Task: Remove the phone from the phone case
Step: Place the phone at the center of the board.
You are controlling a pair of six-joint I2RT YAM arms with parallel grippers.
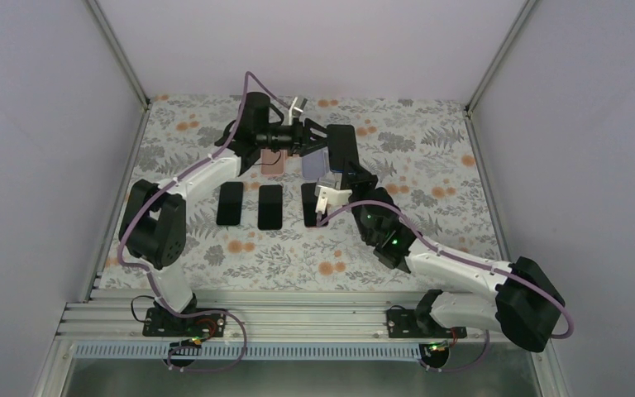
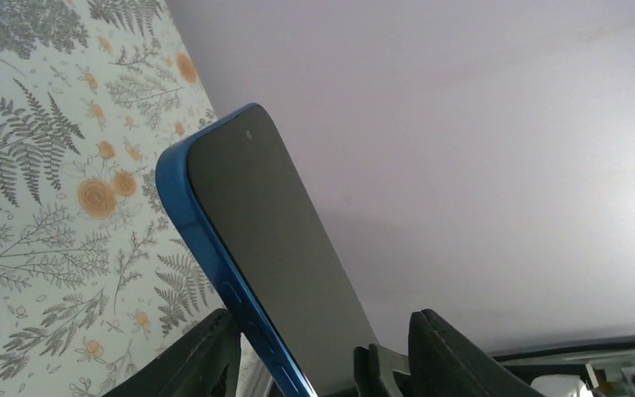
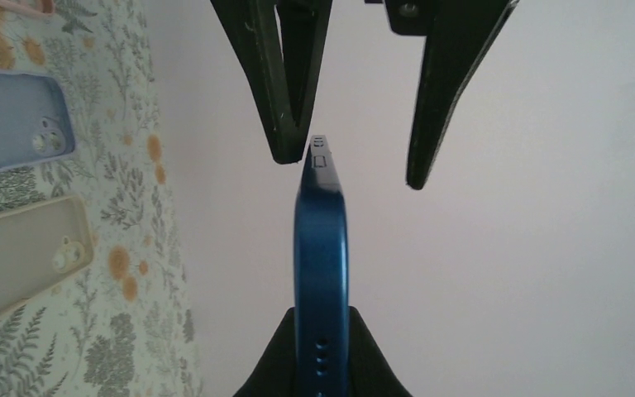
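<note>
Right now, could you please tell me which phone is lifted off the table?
The blue phone, held up in the right hand; the black phones lie flat on the table.

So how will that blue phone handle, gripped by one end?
Probably stiff: the phone stands straight out of the right gripper, held by one end only. Likely slippery: its rim and glass look glossy. It may pivot if the left gripper, jaws apart around its free end, presses one side.
</note>
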